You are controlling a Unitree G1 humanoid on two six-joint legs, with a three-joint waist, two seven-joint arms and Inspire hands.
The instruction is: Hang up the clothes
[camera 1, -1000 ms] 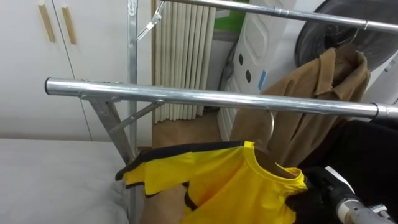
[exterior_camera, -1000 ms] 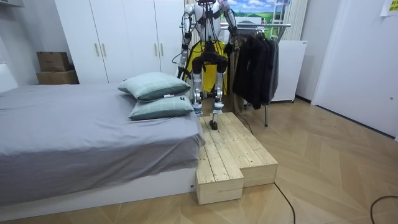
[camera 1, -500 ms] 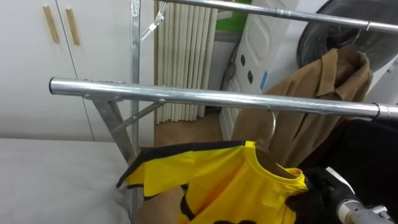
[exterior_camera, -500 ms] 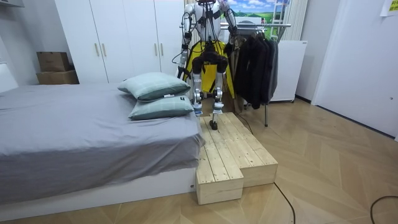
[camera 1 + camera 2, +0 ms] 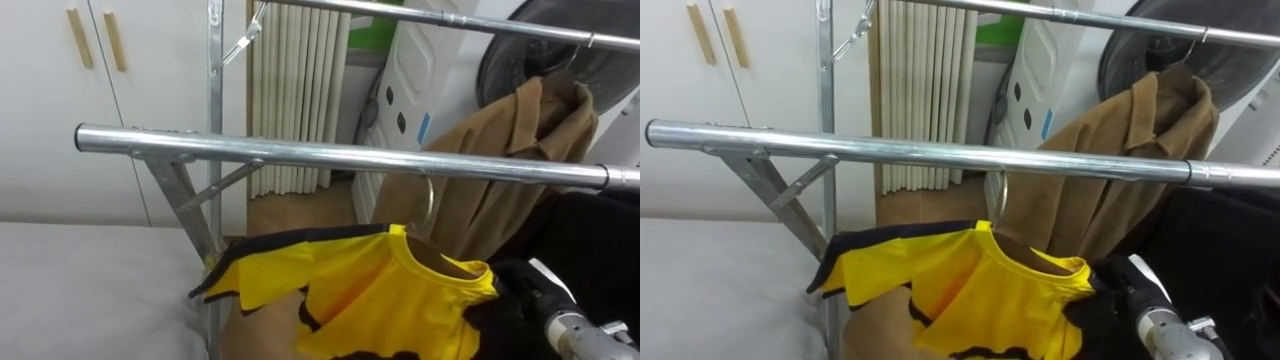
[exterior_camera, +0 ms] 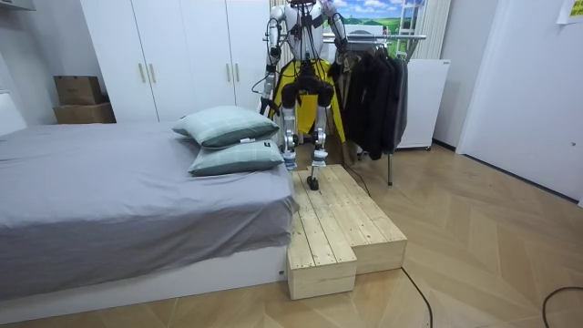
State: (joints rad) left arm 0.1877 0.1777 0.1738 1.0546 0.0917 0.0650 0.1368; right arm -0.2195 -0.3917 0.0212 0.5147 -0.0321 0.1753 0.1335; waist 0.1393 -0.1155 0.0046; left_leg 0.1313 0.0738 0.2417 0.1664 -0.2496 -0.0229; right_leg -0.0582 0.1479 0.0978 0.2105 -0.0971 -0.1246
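Yellow shirt with black trim (image 5: 380,300) hangs on a hanger whose thin metal hook (image 5: 429,205) rises to the underside of the near silver metal rail (image 5: 300,155); whether the hook sits over the rail cannot be told. The robot's right hand (image 5: 522,292) lies against the shirt's right shoulder, and whether it grips the cloth cannot be told. A brown collared coat (image 5: 510,150) hangs from the farther rail (image 5: 450,20). In the room view the robot stands on a pale wooden platform (image 6: 342,223) beside the grey bed (image 6: 109,200), facing the rack.
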